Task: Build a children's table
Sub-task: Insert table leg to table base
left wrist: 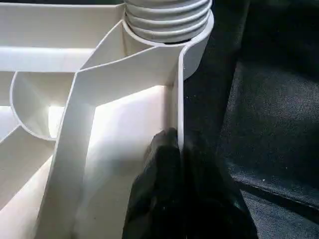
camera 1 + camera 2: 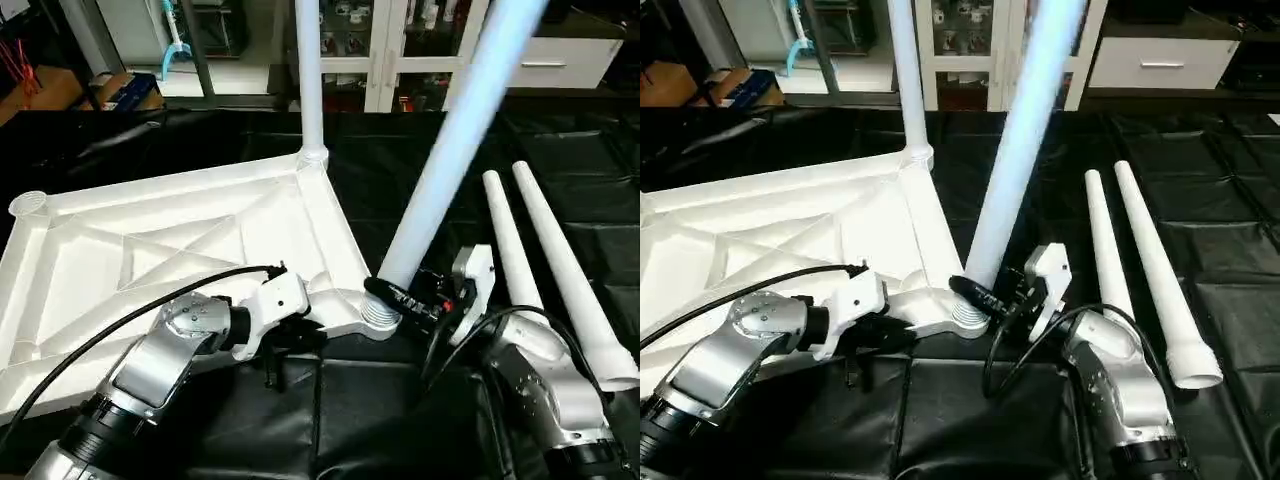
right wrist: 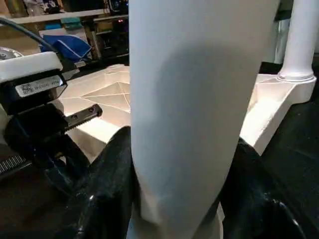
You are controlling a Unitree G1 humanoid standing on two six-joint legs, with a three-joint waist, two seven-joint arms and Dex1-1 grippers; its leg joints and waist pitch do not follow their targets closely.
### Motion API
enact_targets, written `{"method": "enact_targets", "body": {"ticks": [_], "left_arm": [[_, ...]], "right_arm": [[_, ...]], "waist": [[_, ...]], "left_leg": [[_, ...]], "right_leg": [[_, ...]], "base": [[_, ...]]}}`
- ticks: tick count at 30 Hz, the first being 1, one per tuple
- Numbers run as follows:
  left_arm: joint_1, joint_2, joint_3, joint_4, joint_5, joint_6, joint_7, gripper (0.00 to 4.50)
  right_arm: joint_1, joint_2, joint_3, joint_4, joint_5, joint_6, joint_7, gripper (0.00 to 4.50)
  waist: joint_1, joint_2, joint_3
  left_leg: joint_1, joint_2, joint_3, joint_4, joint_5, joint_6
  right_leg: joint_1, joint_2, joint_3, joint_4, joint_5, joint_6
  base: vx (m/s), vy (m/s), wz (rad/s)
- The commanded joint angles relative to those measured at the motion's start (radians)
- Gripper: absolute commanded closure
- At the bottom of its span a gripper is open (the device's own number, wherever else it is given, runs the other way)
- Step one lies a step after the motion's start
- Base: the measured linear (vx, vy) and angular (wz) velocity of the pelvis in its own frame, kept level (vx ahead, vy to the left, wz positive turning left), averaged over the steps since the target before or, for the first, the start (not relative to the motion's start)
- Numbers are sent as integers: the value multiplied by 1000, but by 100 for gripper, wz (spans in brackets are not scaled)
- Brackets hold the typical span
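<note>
Tabletop: the white plastic rectangular tabletop [image 2: 190, 250] is lying upside down on the black-covered table [image 2: 400, 410], its X-ribbed underside facing up, reaching toward the table's left edge.
Standing leg: one long tapered white tube leg [image 2: 310, 80] is standing upright in the round socket at the tabletop's far right corner.
Leaning leg: a second white tube leg [image 2: 450, 150] is sitting with its ribbed, threaded foot in the tabletop's near right corner socket [image 2: 378, 318], and it is tilting away to the right instead of standing straight.
Spare legs: two more white tube legs [image 2: 560, 270] are lying side by side on the black cover toward the table's right edge, thick ends nearer to me, apart from the tabletop.
My left fingers: my left fingers [image 1: 172, 164] are pressing together on the thin upright rim wall of the tabletop, just beside the near right corner socket; the wall is pinched between them.
My right fingers: my right fingers [image 3: 114, 179] are standing on either side of the leaning leg's lower end, just above the socket, and are clamping it.
Beyond the table: white cabinets [image 2: 560, 60] and a cardboard box [image 2: 125, 90] are showing past the table's far edge.
</note>
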Motion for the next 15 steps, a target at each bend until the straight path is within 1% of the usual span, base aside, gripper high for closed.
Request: {"method": "enact_targets", "body": {"ticks": [1,3,4,6,9,10,11,12,14,15], "left_arm": [[36,9,-52,48,16,27,-10,448],[36,8,-52,47,17,28,-10,448],[36,8,-51,46,17,29,-10,448],[36,9,-50,43,16,31,-10,448],[36,9,-51,42,18,32,-11,448],[36,9,-52,42,18,32,-12,448],[36,9,-52,42,18,32,-12,448],[36,9,-53,41,17,32,-11,448],[36,9,-53,40,17,31,-11,448],[37,9,-53,40,17,31,-11,448]], "right_arm": [[37,-34,24,66,-94,-15,-7,262],[47,-38,34,70,-100,-35,4,262],[53,-38,37,70,-97,-39,10,262],[57,-45,48,72,-104,-39,16,262],[56,-58,74,85,-136,-46,17,262],[53,-62,82,90,-145,-22,8,262],[53,-62,83,91,-146,-20,8,262],[53,-65,85,94,-136,7,9,262],[54,-68,87,96,-132,23,9,262],[54,-78,96,109,-142,25,18,262]], "waist": [[-5,-4,-16],[-4,-5,-16],[-4,-5,-17],[-4,-5,-19],[-4,-3,-20],[-4,-5,-20],[-4,-4,-19],[-4,-5,-18],[-4,-5,-17],[-4,-6,-17]], "left_leg": [[12,102,-54,-107,-328,0],[13,102,-53,-107,-333,-3],[12,103,-54,-108,-324,0],[9,103,-54,-108,-306,7],[9,103,-52,-107,-286,14],[8,103,-52,-107,-287,17],[8,103,-53,-108,-290,17],[8,103,-53,-108,-302,15],[10,103,-53,-109,-320,11],[11,103,-55,-110,-333,7]], "right_leg": [[1,-92,52,-84,-359,-203],[-1,-92,52,-86,-372,-194],[1,-92,53,-85,-354,-194],[4,-91,53,-82,-318,-202],[6,-89,51,-79,-279,-216],[7,-90,51,-79,-280,-218],[8,-91,51,-79,-286,-219],[7,-92,51,-81,-310,-216],[4,-92,53,-84,-342,-208],[3,-92,53,-86,-367,-201]], "base": [[0,0,0],[0,0,0],[0,0,0],[0,0,0],[0,0,0],[0,0,0],[0,0,0],[0,0,0],[0,0,0],[0,0,0]]}}
